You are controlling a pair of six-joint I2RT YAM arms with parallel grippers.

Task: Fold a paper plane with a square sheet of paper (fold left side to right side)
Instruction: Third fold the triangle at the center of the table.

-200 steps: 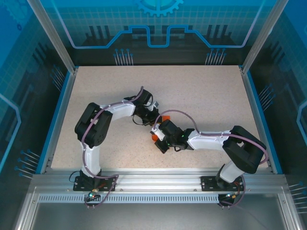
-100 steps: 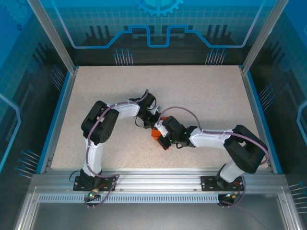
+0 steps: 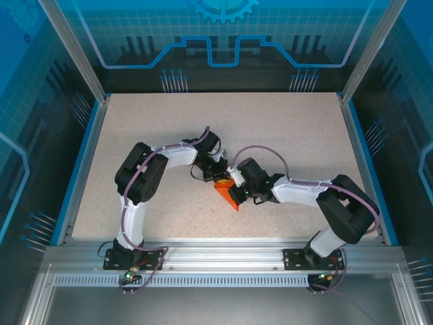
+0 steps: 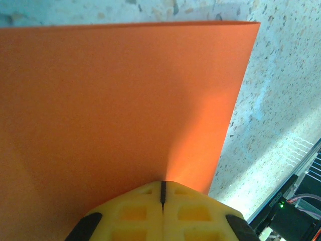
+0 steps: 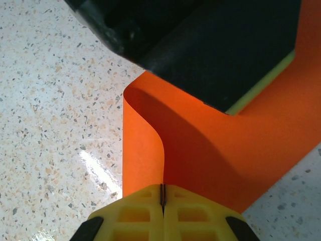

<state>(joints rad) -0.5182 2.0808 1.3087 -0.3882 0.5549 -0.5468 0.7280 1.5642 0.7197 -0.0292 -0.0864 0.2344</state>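
Observation:
The square sheet of paper (image 3: 226, 195) is bright orange and lies partly lifted at the table's middle, between both arms. In the right wrist view one edge of the sheet (image 5: 241, 160) curls up from the table and runs into my right gripper (image 5: 162, 190), which is shut on it. My left gripper (image 4: 163, 187) is shut, and its tips point down at the flat face of the sheet (image 4: 125, 100). From above, the left gripper (image 3: 220, 177) stands just behind the right gripper (image 3: 235, 188). The left fingers (image 5: 261, 94) hang over the sheet.
The speckled table (image 3: 284, 128) is ringed by a blue rim (image 3: 86, 162) and a metal frame (image 3: 223, 254) at the near edge. Both arm bases sit at the near edge. The right arm's cable (image 3: 260, 150) loops above the grippers.
The right gripper has moved back and to the right with the sheet's edge, baring more orange. The left gripper came in beside it and its jaws closed.

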